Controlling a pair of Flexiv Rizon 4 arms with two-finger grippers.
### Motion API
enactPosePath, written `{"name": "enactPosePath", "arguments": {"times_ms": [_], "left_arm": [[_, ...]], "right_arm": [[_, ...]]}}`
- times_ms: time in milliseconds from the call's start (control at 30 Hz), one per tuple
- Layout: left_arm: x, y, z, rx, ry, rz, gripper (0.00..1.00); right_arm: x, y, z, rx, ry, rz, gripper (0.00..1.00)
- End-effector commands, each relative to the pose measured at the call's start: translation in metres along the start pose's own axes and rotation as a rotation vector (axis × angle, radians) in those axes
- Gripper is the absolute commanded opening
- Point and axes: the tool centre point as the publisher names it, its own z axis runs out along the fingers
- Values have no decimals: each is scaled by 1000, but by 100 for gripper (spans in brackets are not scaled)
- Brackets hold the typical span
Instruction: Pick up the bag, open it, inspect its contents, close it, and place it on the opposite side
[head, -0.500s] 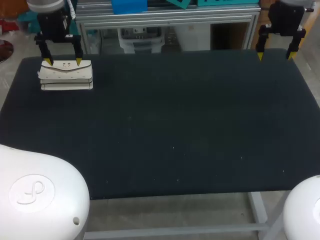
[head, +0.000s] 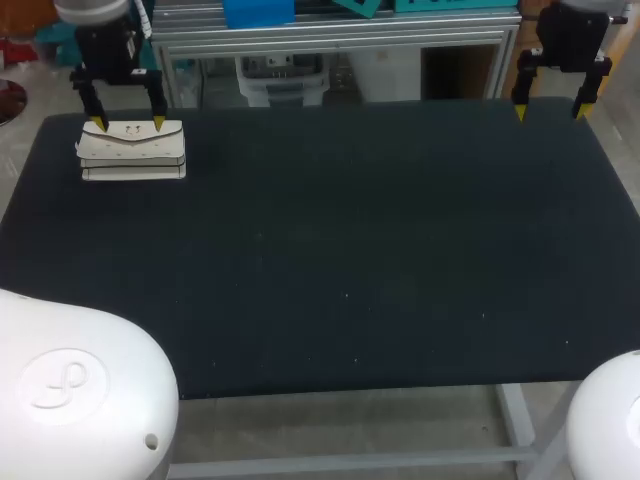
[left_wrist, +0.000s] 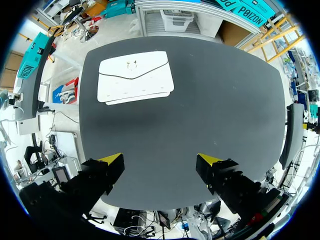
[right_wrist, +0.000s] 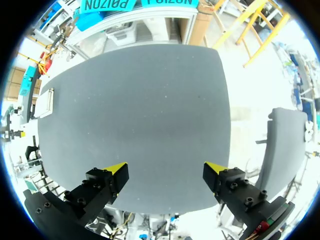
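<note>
Legible markings: "POIZON" on the teal boxes. The white bag (head: 131, 150), at the upper left of the bench (head: 350, 250), bore no readable text, label or number.

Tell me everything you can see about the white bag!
The bag is white and flat, shaped like an envelope, with a pointed flap folded shut and a small clasp on the flap. It looks like smooth leather or plastic. It lies flat on the dark table, near the far left corner. The open left gripper hangs above it without touching.
</note>
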Motion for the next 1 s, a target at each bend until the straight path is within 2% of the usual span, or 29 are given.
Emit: {"name": "enactPosePath", "arguments": {"times_ms": [33, 100, 133, 200, 267, 467, 567, 667, 1000], "left_arm": [[-16, -4, 3, -6, 180, 62, 100], [-20, -3, 5, -15, 253, 97, 100], [-23, -3, 7, -13, 303, 114, 100], [-26, -4, 11, -16, 349, 130, 100], [-32, -4, 15, -23, 424, 142, 100], [-57, -9, 27, -3, 557, 89, 100], [-67, -12, 32, 29, 590, 59, 100], [-73, -15, 36, 74, 602, 55, 100], [-74, -14, 37, 79, 603, 61, 100]], "right_arm": [[1, -5, 3, -98, 114, -167, 100], [4, -9, 4, -145, 124, -241, 100], [7, -12, 4, -184, 178, -320, 100], [11, -17, 5, -233, 155, -412, 100], [15, -22, 9, -275, 211, -503, 100], [34, -39, 26, -388, 237, -790, 100], [41, -48, 35, -389, 257, -886, 100], [47, -52, 45, -319, 343, -986, 100], [47, -52, 45, -319, 343, -986, 100]]}}
